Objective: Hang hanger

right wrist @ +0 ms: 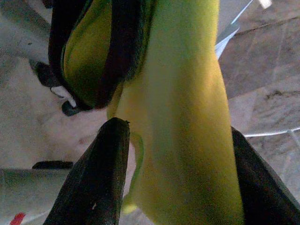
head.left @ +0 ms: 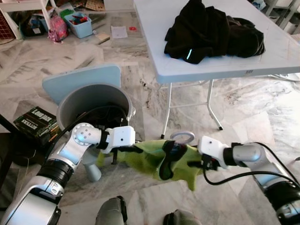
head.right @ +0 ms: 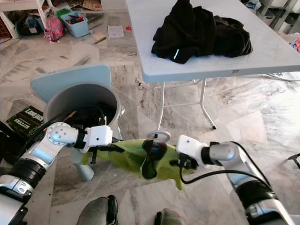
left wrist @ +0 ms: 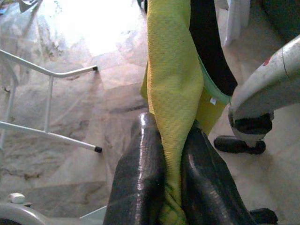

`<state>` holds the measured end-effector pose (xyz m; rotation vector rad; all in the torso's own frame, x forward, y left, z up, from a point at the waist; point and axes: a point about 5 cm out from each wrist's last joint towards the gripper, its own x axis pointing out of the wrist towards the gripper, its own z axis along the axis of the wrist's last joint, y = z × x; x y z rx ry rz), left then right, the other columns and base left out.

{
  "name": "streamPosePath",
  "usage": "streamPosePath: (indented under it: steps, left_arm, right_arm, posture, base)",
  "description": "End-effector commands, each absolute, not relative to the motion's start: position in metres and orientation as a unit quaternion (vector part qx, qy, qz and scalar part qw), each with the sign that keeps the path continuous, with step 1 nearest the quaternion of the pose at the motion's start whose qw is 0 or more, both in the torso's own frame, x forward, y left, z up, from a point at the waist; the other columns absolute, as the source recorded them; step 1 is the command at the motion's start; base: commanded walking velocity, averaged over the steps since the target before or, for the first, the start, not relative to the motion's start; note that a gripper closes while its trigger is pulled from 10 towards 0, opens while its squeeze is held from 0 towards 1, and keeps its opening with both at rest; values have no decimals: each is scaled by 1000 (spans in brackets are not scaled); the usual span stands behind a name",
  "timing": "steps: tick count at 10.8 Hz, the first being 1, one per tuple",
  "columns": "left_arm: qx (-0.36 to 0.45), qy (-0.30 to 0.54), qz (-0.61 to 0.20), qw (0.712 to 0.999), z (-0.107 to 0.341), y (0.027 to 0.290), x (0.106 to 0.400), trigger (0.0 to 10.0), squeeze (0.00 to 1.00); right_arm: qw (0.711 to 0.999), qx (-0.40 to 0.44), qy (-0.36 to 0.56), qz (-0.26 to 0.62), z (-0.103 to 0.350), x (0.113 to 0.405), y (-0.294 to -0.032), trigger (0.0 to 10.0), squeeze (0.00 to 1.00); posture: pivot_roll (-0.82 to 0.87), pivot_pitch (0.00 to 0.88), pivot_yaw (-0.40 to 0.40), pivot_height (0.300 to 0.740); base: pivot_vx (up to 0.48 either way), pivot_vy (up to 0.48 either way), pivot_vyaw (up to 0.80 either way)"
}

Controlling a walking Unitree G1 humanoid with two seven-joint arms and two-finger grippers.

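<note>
Between two tools (head.left: 133,150) (head.left: 194,164), one green garment (head.left: 145,159)

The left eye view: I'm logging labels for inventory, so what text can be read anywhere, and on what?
Dark box on the floor beside the grey bin: white lettering, too blurred to read.
Paper sheet on the floor: too small to read.
Nothing else legible.

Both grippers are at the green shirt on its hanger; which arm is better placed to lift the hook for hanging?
Probably right: the right gripper is open around the shirt just beside the hanger hook; the left gripper pinches the far shoulder.
</note>
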<state>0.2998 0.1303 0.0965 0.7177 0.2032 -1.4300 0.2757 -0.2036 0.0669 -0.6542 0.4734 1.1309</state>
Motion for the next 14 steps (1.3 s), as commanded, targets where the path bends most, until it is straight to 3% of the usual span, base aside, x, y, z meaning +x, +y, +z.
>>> streamPosePath:
  steps: [1,14]
  left_arm:
    - [322,68,-631,702,105,129,305,0,0]
    - [345,77,-606,713,92,131,310,0,0]
  right_arm:
    - [779,-303,212,506,72,281,-208,0,0]
    - [769,-273,217,536,73,274,-204,0,0]
  posture:
    - [-79,84,-37,740]
    - [-86,81,-34,740]
  base:
    - [0,0,0]
    - [0,0,0]
